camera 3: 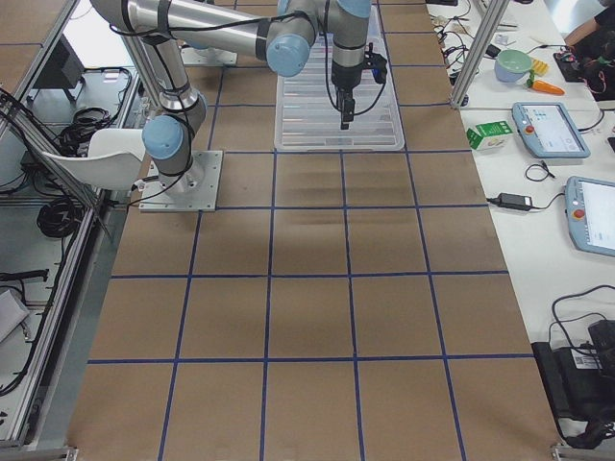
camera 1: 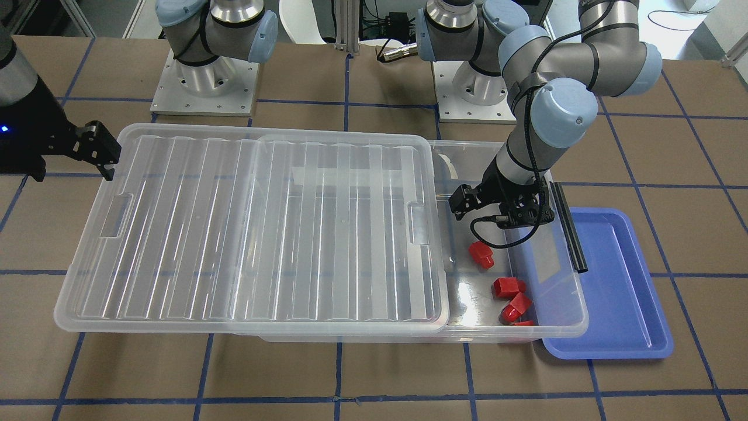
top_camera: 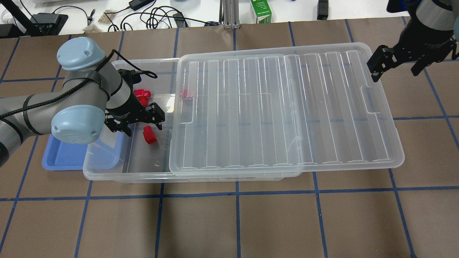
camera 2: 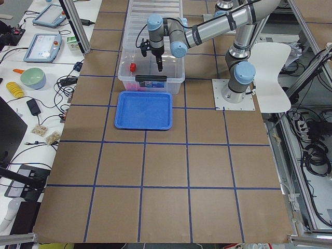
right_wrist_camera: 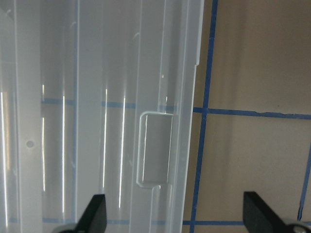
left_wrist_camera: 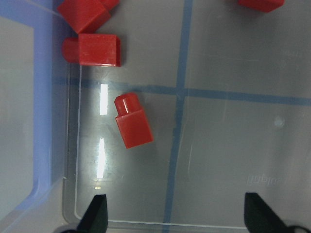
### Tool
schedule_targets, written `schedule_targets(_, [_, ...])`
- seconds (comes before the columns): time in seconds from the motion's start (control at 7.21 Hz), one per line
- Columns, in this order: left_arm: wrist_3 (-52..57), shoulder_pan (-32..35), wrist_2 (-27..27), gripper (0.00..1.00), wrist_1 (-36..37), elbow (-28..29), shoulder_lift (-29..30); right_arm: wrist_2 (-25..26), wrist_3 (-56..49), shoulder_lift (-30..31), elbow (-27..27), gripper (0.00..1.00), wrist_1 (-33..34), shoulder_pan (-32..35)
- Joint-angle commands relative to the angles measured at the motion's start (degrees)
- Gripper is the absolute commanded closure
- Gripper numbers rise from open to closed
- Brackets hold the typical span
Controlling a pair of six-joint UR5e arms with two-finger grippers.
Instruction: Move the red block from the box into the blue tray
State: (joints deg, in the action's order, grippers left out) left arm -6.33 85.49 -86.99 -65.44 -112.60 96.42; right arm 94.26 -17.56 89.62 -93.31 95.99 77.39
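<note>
Far left in the overhead view sits the blue tray (top_camera: 64, 157), empty, its near end tucked under the box (top_camera: 107, 173). From the front, blue shows through the clear wall. The left arm (top_camera: 82, 104) reaches across that spot, and its bulk hides the tray's far side and the box's end rim from above. From the front, the black bar (camera 1: 570, 228) lies along that end.

The left jaws hang inside the uncovered end of the box, spread wide with nothing between them. Its wrist view has both fingertips (left_wrist_camera: 95, 213) low in frame, and the red block (left_wrist_camera: 133, 127) lies on the clear floor between their lines but ahead of them, untouched and tilted. Up by the corner wall a squarer red block (left_wrist_camera: 92, 50) and a house-shaped red block (left_wrist_camera: 85, 14) crowd together. One more red piece (top_camera: 184, 94) peeks out just under the lid's edge.

Moving right, the ribbed clear lid (top_camera: 287, 107) covers most of the box, slid so that it overhangs the right end.

At the far right, the right jaws hover over the lid's end by the handle recess (right_wrist_camera: 154, 148), wide open and gripping nothing, with brown counter (top_camera: 229, 222) and blue tape lines beneath.
</note>
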Motion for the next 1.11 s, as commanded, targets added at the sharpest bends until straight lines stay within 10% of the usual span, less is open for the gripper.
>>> schedule_targets(0.0, [-2.20,-2.60,0.24,0.00,0.40,-1.21,0.52,0.31,1.73,2.05,-0.38,0.00,-1.51,1.10])
schedule_targets(0.97, [-7.74,-2.08,-3.36,0.00,11.29,-4.82,5.79,0.66,12.03,3.46,-0.91,0.00,-3.00,8.57])
